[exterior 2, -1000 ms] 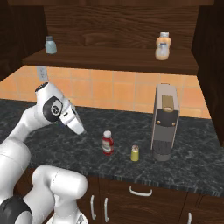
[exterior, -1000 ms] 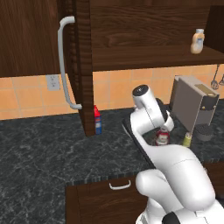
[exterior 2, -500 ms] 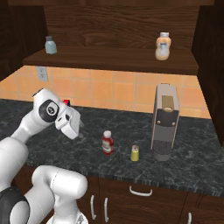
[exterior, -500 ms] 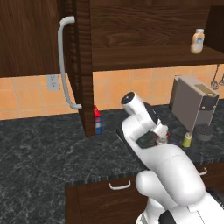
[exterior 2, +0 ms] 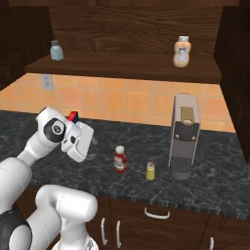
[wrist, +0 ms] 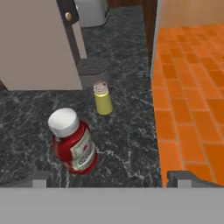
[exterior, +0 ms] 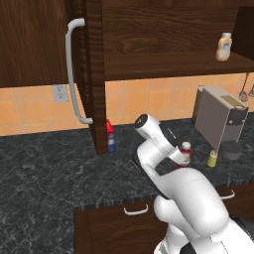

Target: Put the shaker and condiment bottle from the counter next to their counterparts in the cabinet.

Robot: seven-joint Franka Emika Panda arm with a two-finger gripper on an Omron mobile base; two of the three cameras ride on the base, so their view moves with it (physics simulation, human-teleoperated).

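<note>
Jaws first: your gripper (wrist: 111, 179) hangs above the counter (exterior 2: 122, 141) with its jaws spread wide and nothing between them; in the hand view the two dark tips sit far apart at the bottom edge. From the right base view you see the gripper (exterior 2: 87, 141) raised off the stone, to the left of the two small containers.

Just ahead of the jaws, the condiment bottle (wrist: 73, 142) stands upright on the counter, white cap up, pale label facing the camera. It lies nearer the left tip than the right, apart from both. In the right base view the same bottle (exterior 2: 119, 159) stands near the counter's front edge.

Beyond it, the shaker (wrist: 103, 98) stands upright too, close to the bottle but not touching; you see it (exterior 2: 151, 171) between the bottle and the grey coffee machine (exterior 2: 184, 135). That machine stands just behind the shaker.

Farther back, a red-topped blue bottle (exterior: 110, 136) stands by the open cabinet door (exterior: 94, 74) with its curved handle (exterior: 73, 69). Up on the cabinet shelf (exterior 2: 122, 68), the pale beige bottle (exterior 2: 181, 52) stands to the right and a small grey-blue shaker (exterior 2: 56, 50) to the left, well apart.
</note>
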